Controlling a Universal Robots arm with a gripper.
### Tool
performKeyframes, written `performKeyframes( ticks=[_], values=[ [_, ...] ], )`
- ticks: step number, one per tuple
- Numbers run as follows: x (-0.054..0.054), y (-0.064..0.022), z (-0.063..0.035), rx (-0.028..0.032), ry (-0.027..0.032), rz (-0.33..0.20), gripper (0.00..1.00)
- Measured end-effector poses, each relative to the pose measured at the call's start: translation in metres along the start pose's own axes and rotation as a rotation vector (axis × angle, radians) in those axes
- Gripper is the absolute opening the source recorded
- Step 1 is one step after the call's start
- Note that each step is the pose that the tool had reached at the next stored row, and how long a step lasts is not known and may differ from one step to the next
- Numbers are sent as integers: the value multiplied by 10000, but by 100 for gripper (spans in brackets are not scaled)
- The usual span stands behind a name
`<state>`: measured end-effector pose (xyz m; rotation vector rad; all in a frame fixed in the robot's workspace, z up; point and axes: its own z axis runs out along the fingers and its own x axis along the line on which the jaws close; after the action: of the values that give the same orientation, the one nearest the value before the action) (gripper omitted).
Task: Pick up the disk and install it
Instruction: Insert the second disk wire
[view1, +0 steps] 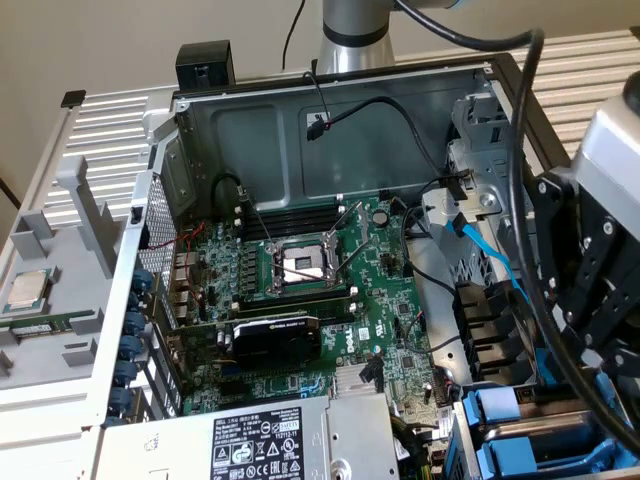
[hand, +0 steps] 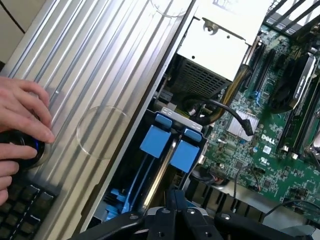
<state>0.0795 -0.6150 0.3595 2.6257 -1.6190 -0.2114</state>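
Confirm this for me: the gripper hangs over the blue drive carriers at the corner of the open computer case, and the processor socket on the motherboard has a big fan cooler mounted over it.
One detail is wrong. The processor socket has no cooler on it: the exterior view shows it bare, with its metal frame exposed. The rest holds: the gripper hangs over the blue drive carriers at the corner of the open computer case.

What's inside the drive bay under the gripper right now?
Two blue carrier handles sit side by side in the drive bay, blue rails running down beneath them. The gripper hangs just above. The bay's depths are dark, so no disk body or label can be made out.
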Motion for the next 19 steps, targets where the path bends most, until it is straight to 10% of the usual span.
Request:
performKeyframes(
  ticks=[19],
  values=[
    [1, 0, 0, -223, 220, -3139, 11]
  ],
)
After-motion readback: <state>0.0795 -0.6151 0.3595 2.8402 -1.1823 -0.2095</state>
